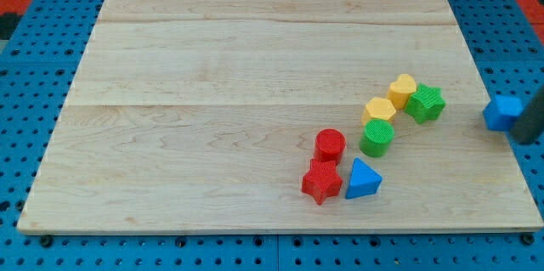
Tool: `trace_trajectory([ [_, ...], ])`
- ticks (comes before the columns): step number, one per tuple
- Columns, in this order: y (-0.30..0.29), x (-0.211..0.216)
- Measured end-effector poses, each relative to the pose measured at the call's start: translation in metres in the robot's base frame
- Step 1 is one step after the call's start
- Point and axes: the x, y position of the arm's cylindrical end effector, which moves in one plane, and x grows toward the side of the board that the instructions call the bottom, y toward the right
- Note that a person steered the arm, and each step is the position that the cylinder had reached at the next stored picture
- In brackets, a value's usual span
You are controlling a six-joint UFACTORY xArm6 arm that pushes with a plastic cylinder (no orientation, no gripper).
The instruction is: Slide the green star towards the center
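Note:
The green star (425, 103) lies on the wooden board (212, 93) at the view's right, touching a yellow heart-shaped block (403, 90) on its upper left. My rod enters at the view's right edge and its tip (524, 139) rests just right of a blue cube (503, 112), near the board's right edge. The tip is well to the right of the green star, with the blue cube between them.
A yellow hexagon (379, 110) and a green cylinder (376, 138) sit left and below the star. Further down-left are a red cylinder (330, 145), a red star (322, 182) and a blue triangle (363, 178).

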Motion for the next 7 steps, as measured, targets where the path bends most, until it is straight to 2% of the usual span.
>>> trace_trajectory([
  [1,-0.013,-0.033],
  [2,-0.061,-0.045],
  [3,-0.055,-0.063],
  [4,-0.044,-0.068],
  [5,-0.048,-0.041],
  [6,-0.089,-0.016],
  [7,-0.173,-0.036],
])
